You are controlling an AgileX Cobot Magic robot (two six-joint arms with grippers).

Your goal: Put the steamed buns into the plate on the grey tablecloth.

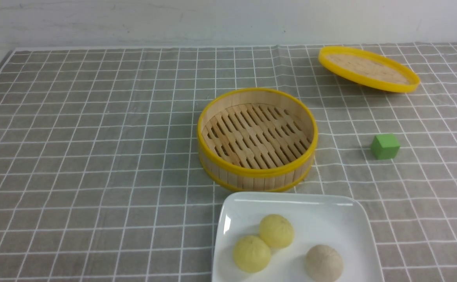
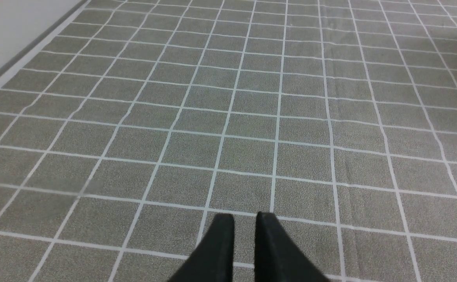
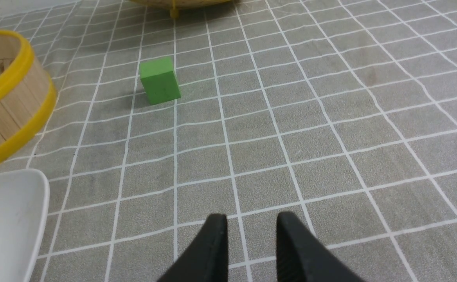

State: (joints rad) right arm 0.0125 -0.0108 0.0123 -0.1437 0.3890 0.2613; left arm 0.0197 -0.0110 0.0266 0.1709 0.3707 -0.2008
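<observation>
- Three buns sit in the plate, which lies on the cloth at the near edge of the counter in the front view, just in front of the steamer.
- The two yellow buns, one and the other, touch each other in the plate's left half.
- The beige bun sits apart from them, to the right, close to the picture's lower edge.
- The steamer is a round bamboo basket with yellow rims; its slatted floor is bare.
- Its lid is far right, near the back of the counter, tilted with one edge raised off the cloth.
- A green cube stands on the cloth to the right of the steamer, well apart from it and from the plate.
- Neither arm shows in the front view.
- Left tool: the two black fingers stand a narrow gap apart with nothing between them, over bare cloth.
- A sliver of yellow shows at the edge of the left wrist view; I cannot tell which item it is.
- Right tool: fingers spread a little wider, nothing gripped, above bare cloth.
- In the right wrist view the cube lies ahead of the tool, the steamer and a corner of the plate off to one side.
</observation>
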